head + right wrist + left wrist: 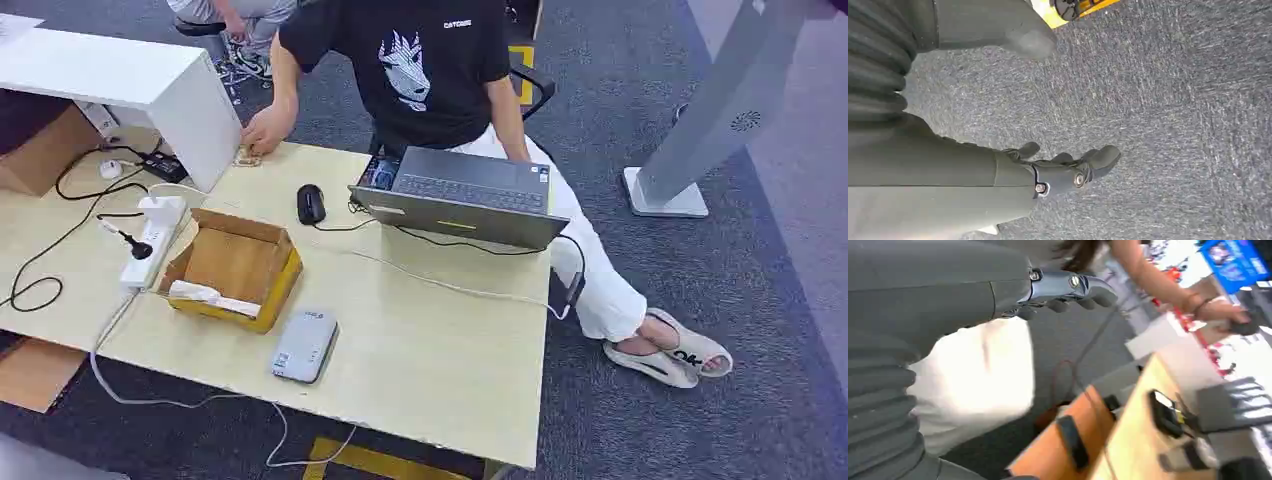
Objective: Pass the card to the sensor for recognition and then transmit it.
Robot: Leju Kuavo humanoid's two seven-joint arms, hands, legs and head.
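Observation:
A flat grey sensor box (305, 345) lies on the wooden table (430, 360) near its front edge. Behind it stands an open cardboard box (235, 265) with a white item (212, 297) on its front rim; I cannot tell whether that is the card. My left hand (1058, 290) is raised above table height with its fingers stretched out and nothing in them. My right hand (1063, 170) hangs over grey carpet, fingers apart and empty.
A person in a black shirt (420, 60) sits at the table's far side, one hand (265, 130) on a small object by a white stand (150, 85). A laptop (465, 195), a mouse (311, 203), a power strip (150, 240) and cables lie on the table.

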